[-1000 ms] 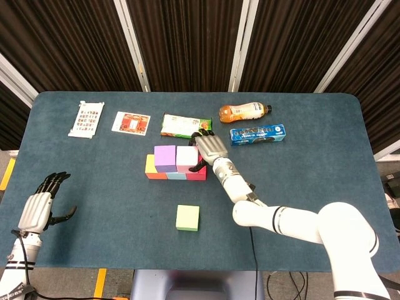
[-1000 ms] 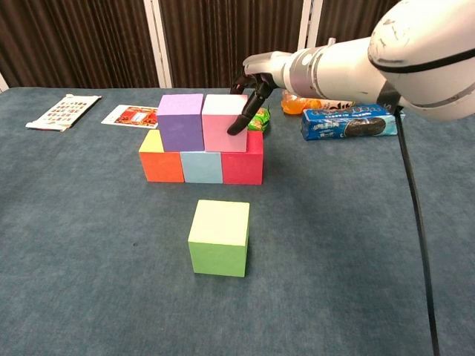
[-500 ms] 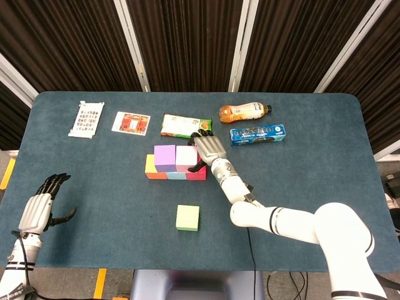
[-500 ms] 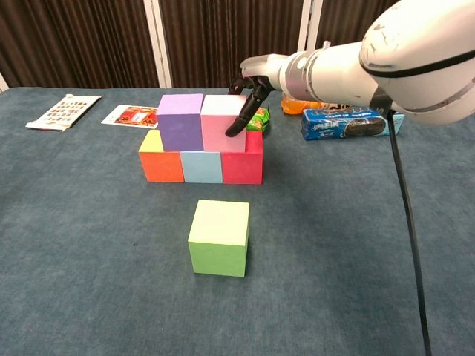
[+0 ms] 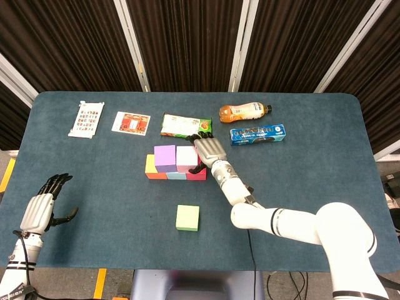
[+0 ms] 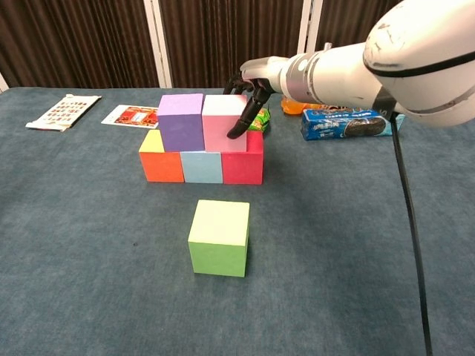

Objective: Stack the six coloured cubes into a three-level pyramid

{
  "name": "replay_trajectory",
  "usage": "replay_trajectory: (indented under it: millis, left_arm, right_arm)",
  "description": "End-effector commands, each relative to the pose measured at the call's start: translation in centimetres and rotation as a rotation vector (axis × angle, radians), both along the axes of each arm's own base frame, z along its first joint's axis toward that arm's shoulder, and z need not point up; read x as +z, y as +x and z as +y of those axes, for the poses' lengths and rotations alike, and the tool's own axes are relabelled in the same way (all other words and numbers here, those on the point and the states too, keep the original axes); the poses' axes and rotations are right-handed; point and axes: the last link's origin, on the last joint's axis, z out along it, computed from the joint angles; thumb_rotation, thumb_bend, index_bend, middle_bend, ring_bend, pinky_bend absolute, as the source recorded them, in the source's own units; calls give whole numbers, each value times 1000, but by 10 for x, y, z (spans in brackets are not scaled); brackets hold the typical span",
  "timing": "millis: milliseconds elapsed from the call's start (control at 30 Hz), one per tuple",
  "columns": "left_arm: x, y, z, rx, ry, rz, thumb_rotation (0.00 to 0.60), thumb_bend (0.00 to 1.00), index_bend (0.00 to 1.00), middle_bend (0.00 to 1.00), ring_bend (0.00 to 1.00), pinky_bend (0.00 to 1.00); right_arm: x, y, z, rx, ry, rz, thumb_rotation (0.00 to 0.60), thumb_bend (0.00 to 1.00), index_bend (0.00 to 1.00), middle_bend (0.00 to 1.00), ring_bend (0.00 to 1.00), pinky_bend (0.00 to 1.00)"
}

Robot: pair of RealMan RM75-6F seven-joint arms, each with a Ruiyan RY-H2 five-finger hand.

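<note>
Three cubes form the bottom row: an orange one with a yellow top [image 6: 160,165], a light blue one [image 6: 202,167] and a red one [image 6: 243,167]. On them sit a purple cube [image 6: 180,122] and a pink cube [image 6: 221,126], side by side. My right hand [image 6: 252,80] grips the pink cube [image 5: 185,156] at its right edge, thumb on the front face, fingers over the back. A green cube [image 6: 219,237] lies alone in front of the stack. My left hand [image 5: 40,209] hangs open at the table's near left corner, holding nothing.
Along the back lie a white card sheet [image 5: 86,119], a red packet [image 5: 131,122], a green snack pack [image 5: 178,125], an orange drink bottle [image 5: 244,112] and a blue cookie box [image 5: 257,134]. My right forearm [image 5: 275,220] crosses the table to the right of the green cube.
My right hand's fingers are still over the pink cube's back edge. The cubes and my left hand have stayed put.
</note>
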Motion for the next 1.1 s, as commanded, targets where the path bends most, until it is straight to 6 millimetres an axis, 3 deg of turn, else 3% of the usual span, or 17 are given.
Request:
replay_trajectory:
  millis: [33, 267, 467, 533, 600, 633, 733, 833, 1100]
  left_arm:
    - [1, 3, 3, -17, -8, 5, 600, 307, 144, 75, 26, 139]
    - [6, 21, 32, -109, -84, -16, 600, 308, 171, 83, 29, 139]
    - [10, 46, 78, -171, -185, -125, 599, 313, 236, 152, 100, 139]
    - [7, 52, 94, -171, -237, -135, 539, 313, 253, 153, 100, 138]
    - [3, 62, 111, -167, -277, -162, 329, 315, 266, 152, 100, 134]
    - [0, 66, 117, -162, -296, -183, 252, 317, 271, 151, 98, 132]
    - [-6, 78, 135, -148, -348, -239, 89, 321, 282, 143, 84, 117]
    - [-13, 86, 151, -137, -378, -251, 20, 321, 286, 135, 69, 91]
    - [-33, 105, 179, -127, -422, -234, 0, 318, 289, 114, 24, 44]
  right_arm:
    - [4, -1, 2, 0, -1, -5, 600, 272, 176, 220, 70, 123]
    - [35, -9, 13, -11, -9, -40, 600, 272, 84, 203, 52, 119]
    - [81, -28, 25, -37, -77, -79, 600, 272, 67, 194, 49, 119]
    - [95, -36, 30, -47, -104, -88, 600, 273, 67, 192, 47, 120]
    - [109, -43, 37, -56, -126, -99, 600, 273, 67, 189, 44, 119]
    - [115, -47, 39, -60, -136, -104, 600, 272, 67, 187, 43, 119]
    - [134, -59, 48, -72, -176, -110, 600, 272, 67, 186, 43, 119]
    - [148, -72, 58, -82, -213, -101, 600, 273, 67, 187, 42, 118]
    - [172, -98, 76, -113, -276, -116, 600, 276, 66, 182, 35, 118]
